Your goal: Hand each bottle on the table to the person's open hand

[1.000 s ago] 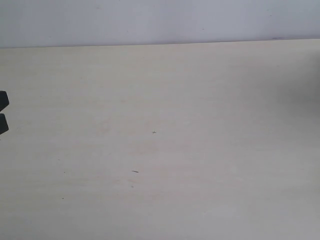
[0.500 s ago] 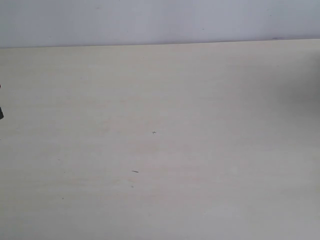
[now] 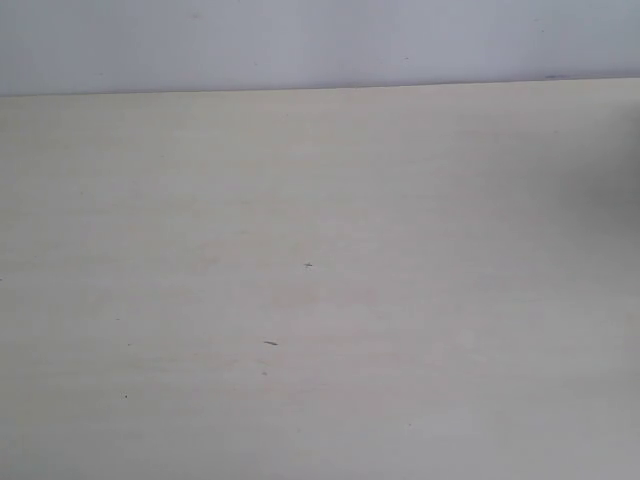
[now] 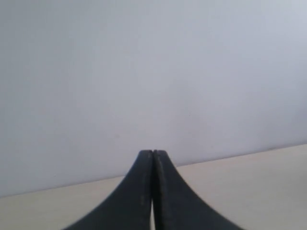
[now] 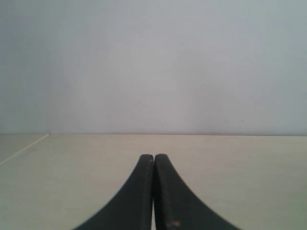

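The table (image 3: 320, 200) is filling nearly the whole exterior view, its far edge running straight under a plain pale wall (image 3: 300, 40). No bottles are showing anywhere on it, from the far edge to the near one or out to either side, and neither wrist view is catching one. No open hand is showing either.

The left gripper (image 4: 153, 152) is looking across the far edge toward the wall, its two dark fingers pressed flat together with nothing between them. The right gripper (image 5: 154, 156) is doing the same over the tabletop, fingers closed tight on nothing. Neither arm is appearing in the exterior view.

Judging by this, no bottle is waiting to be handed over; either the handovers are finished or bottles are lying outside what the cameras cover. Any next move is calling for finding a bottle first, then opening the fingers before reaching.

Two tiny dark specks (image 3: 270, 343) are marking the middle of the table.
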{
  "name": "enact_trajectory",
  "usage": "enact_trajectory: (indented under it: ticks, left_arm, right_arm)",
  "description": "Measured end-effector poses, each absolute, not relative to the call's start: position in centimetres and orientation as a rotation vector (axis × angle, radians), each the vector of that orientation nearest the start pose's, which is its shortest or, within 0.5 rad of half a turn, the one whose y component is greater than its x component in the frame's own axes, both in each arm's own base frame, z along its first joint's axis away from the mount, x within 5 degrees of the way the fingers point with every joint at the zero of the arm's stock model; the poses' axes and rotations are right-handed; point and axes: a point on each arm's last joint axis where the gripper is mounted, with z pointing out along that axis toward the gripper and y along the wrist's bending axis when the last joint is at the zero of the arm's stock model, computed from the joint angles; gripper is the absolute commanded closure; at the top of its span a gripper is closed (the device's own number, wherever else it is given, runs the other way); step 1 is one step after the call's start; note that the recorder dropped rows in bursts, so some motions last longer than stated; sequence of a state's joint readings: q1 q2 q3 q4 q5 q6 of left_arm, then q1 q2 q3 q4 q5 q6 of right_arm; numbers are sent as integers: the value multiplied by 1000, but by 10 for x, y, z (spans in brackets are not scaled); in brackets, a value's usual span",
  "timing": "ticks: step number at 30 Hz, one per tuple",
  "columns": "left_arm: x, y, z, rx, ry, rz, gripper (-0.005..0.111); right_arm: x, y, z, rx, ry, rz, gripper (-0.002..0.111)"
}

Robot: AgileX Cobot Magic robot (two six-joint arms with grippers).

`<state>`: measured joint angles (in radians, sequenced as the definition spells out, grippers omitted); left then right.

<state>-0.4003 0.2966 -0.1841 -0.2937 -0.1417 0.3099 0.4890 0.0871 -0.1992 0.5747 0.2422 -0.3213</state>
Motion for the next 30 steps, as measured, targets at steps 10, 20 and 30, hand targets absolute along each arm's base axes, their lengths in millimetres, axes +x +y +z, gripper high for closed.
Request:
enact_trajectory:
  ticks: [10,20,30]
  left_arm:
    - [50,-22,262,306,1393,-313,107]
    - [47,-24,252,363,1473,-318,107]
    - [47,-24,252,365,1479,-318,107]
  right_arm:
    - [42,36,257,-305,1587,671,108]
    - [42,36,257,-305,1587,671,108]
    - [42,36,257,-305,1587,671,108]
